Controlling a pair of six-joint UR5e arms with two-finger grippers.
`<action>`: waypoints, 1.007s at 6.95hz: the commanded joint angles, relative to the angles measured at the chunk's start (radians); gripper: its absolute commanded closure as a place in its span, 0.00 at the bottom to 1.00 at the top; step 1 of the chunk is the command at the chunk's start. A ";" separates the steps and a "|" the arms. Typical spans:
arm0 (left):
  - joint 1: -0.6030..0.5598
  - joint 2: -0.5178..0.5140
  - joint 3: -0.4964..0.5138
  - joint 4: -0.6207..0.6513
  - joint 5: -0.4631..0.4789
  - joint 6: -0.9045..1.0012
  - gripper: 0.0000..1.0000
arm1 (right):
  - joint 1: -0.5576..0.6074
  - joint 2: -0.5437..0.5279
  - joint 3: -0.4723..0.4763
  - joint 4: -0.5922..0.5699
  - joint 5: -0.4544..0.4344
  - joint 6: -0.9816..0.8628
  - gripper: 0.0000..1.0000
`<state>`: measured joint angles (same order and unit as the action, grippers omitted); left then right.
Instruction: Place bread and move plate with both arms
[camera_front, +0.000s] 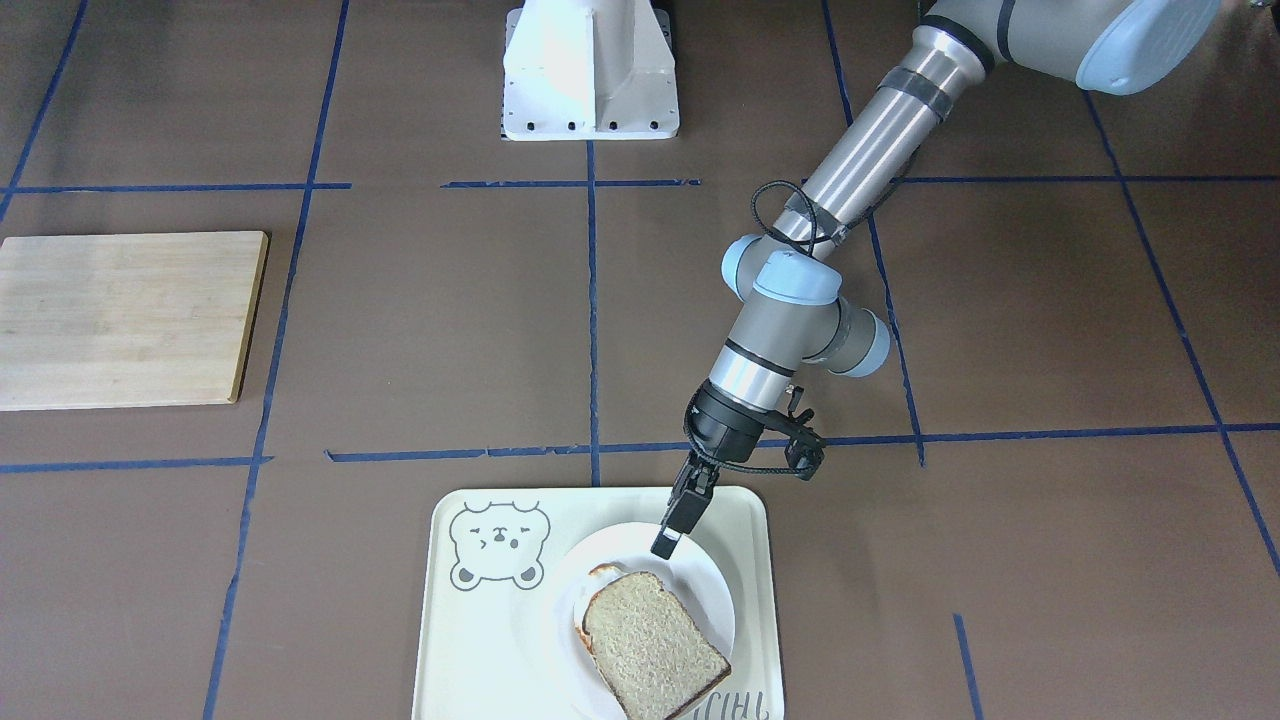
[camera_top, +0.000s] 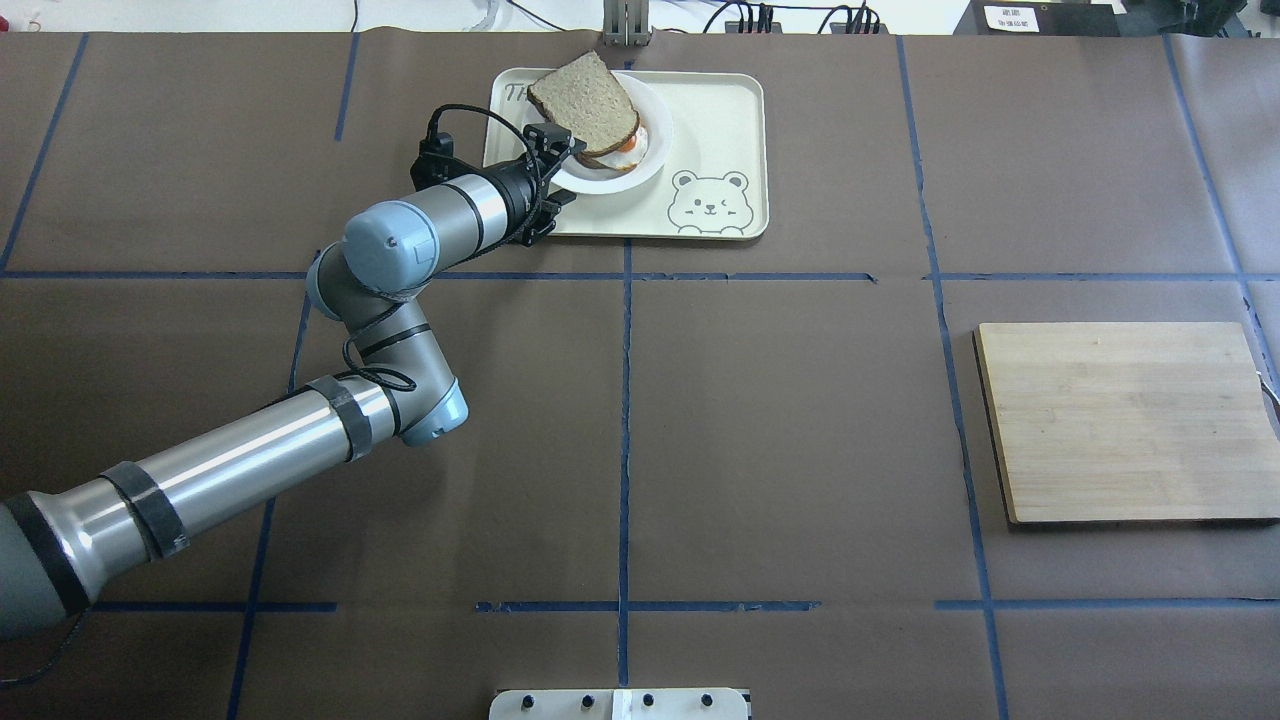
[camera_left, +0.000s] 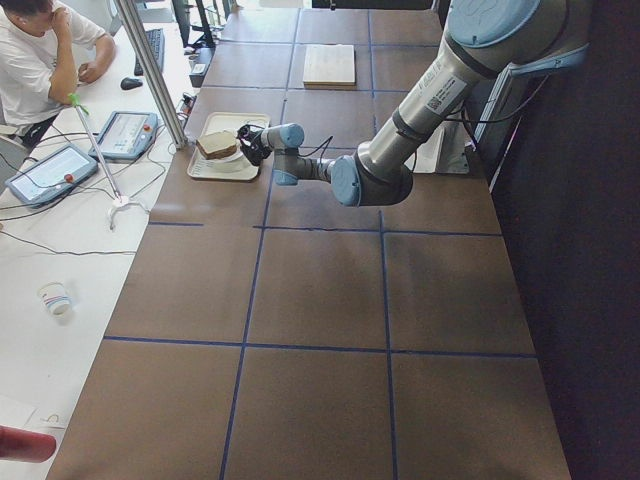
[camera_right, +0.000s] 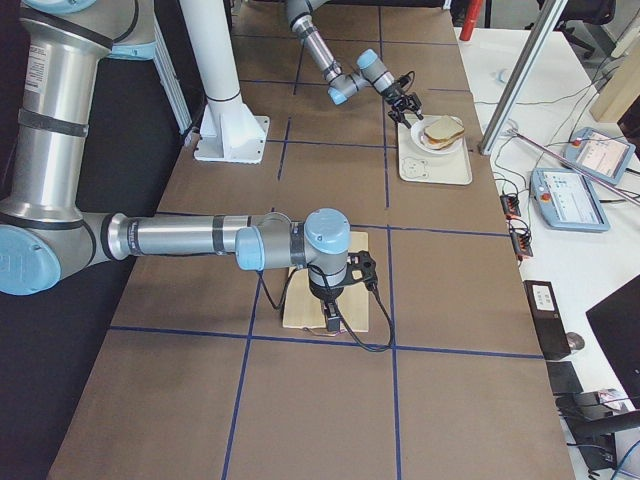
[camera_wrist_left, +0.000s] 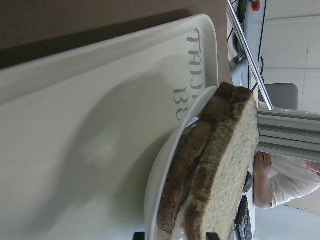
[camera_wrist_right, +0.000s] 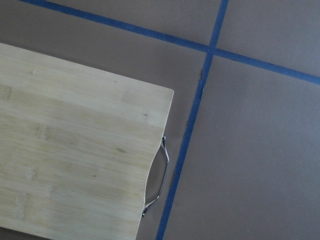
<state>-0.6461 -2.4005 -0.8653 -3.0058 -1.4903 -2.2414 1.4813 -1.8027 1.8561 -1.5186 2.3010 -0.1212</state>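
Note:
The bread (camera_front: 650, 650) lies on top of another bread slice (camera_top: 625, 150) on the white plate (camera_front: 715, 590), which sits on the cream bear tray (camera_front: 480, 620). The bread (camera_top: 585, 100) and the plate (camera_top: 600, 183) also show in the overhead view. My left gripper (camera_front: 668, 535) is at the plate's near rim, low and tilted. In the left wrist view its gripper (camera_wrist_left: 175, 236) shows two tips apart, with the plate rim (camera_wrist_left: 160, 175) and bread (camera_wrist_left: 225, 150) between them. My right gripper (camera_right: 333, 318) hangs over the wooden board (camera_right: 300, 300); I cannot tell its state.
The wooden board (camera_top: 1125, 420) lies far from the tray, with a metal handle (camera_wrist_right: 157, 180) at its edge. The white pedestal (camera_front: 590, 70) stands at the robot's side. A metal post (camera_left: 150, 70) and an operator (camera_left: 40, 60) are beyond the tray's end.

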 joint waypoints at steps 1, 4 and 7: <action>-0.071 0.183 -0.255 0.083 -0.241 0.147 0.00 | 0.000 0.000 0.000 0.000 -0.002 0.000 0.00; -0.288 0.337 -0.423 0.370 -0.611 0.723 0.00 | 0.000 0.000 0.000 0.000 0.000 0.000 0.00; -0.438 0.457 -0.435 0.609 -0.696 1.441 0.00 | -0.001 0.002 0.000 0.000 -0.002 0.000 0.00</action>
<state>-1.0283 -1.9892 -1.2940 -2.5036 -2.1690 -1.0839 1.4808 -1.8014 1.8561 -1.5180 2.2999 -0.1212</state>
